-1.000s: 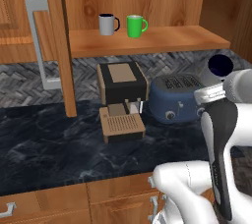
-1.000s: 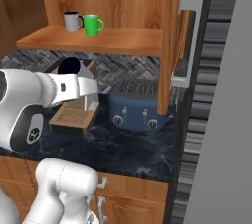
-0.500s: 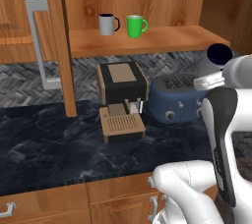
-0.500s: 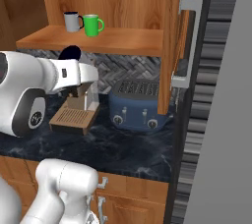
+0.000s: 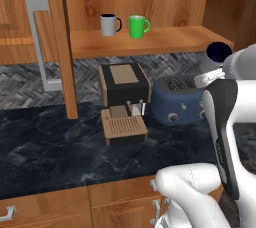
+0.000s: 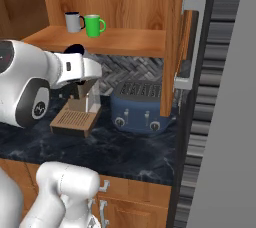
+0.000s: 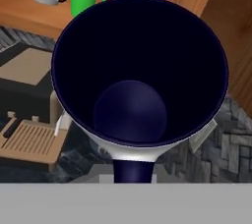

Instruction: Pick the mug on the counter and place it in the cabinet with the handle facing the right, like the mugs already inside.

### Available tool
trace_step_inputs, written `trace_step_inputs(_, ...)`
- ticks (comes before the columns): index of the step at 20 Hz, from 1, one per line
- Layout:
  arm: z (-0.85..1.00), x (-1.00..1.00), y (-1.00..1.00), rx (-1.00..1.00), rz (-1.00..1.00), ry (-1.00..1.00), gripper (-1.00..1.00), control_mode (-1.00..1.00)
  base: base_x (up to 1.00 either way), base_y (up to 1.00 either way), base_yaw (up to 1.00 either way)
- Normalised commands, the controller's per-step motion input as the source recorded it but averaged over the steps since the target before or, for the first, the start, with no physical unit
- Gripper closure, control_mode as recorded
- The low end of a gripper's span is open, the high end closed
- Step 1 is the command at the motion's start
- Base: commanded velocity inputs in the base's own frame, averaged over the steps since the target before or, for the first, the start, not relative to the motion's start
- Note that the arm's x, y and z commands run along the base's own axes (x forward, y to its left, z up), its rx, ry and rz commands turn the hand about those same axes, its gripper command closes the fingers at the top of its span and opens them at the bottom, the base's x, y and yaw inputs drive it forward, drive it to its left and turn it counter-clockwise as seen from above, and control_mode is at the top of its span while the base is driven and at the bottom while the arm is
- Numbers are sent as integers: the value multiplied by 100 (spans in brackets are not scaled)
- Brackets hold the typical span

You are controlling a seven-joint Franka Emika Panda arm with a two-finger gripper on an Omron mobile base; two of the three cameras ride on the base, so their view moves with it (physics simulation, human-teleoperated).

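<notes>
Dark marble counter (image 5: 50,157) runs along the wall under the open wooden cabinet (image 5: 150,42), and the white arm reaches up over its right end. From where I stand the gripper (image 7: 135,142) is clamped on the mug (image 7: 140,70); its pale fingers (image 7: 204,134) press in from either side of the grey wall just under the rim. In the hand view the mug's navy mouth faces the camera and its dark handle sticks out at the bottom edge of the cup. In the left base view the mug (image 5: 218,54) hangs in the air at the far right, above the blue toaster (image 5: 180,99) and just below the front edge of the cabinet shelf, well clear of the counter. In the right base view its dark rim (image 6: 75,49) peeks over the wrist. Left of the toaster sits a black and tan coffee machine (image 5: 122,99) with a slatted tray in front. On the shelf, toward the left, a grey mug with black handle (image 5: 110,24) and a green mug (image 5: 137,26) stand side by side, handles to the right. Further left hangs the open cabinet door with its grey bar handle (image 5: 40,44).
</notes>
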Motion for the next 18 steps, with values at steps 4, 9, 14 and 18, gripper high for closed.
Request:
trace_step_inputs(4,22,23,0,0,0,5,100,-100,0,0,0)
trace_step_inputs(9,17,34,0,0,0,0,100,-100,0,0,0)
trace_step_inputs(14,3,45,0,1,0,1,100,-100,0,0,0)
trace_step_inputs(18,-3,44,0,6,3,4,100,-100,0,0,0)
